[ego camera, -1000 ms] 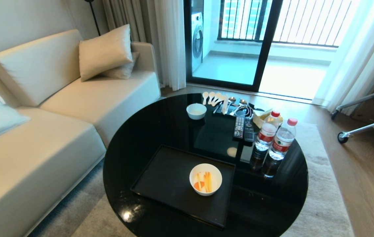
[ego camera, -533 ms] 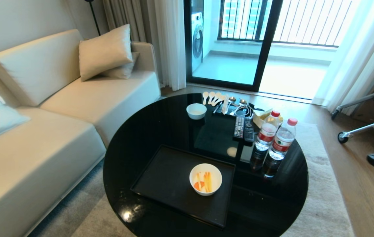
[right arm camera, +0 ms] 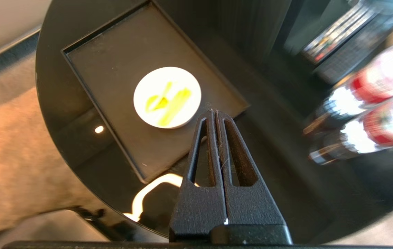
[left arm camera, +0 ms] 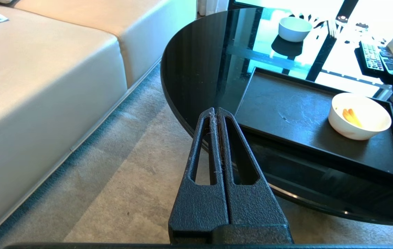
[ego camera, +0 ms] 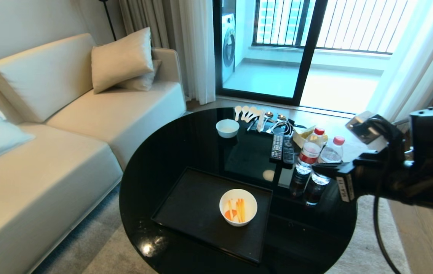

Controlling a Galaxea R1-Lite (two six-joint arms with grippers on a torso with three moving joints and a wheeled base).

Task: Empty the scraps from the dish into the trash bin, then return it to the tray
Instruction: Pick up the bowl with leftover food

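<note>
The dish (ego camera: 238, 207), a white bowl, stands on the right part of the black tray (ego camera: 189, 213). Orange and pale strips of scraps (ego camera: 236, 211) lie inside it. My right gripper (ego camera: 315, 168) hangs shut and empty above the table's right side, in front of the bottles and apart from the dish. In the right wrist view the shut tips (right arm camera: 215, 112) only overlap the tray's edge near the dish (right arm camera: 167, 97), not resting on it. My left gripper (left arm camera: 216, 110) is shut and parked low beside the table, with the dish (left arm camera: 362, 121) off to one side. The trash bin is out of view.
On the round black glass table (ego camera: 155, 160) stand two water bottles (ego camera: 308, 154), two remotes (ego camera: 282, 147), a smaller white bowl (ego camera: 227, 128) and spoons (ego camera: 250, 113) at the far edge. A cream sofa (ego camera: 48, 152) is on the left, with carpet around the table.
My right arm has swung in from the right edge of the head view and now reaches over the table's right side. The dish and tray have not moved.
</note>
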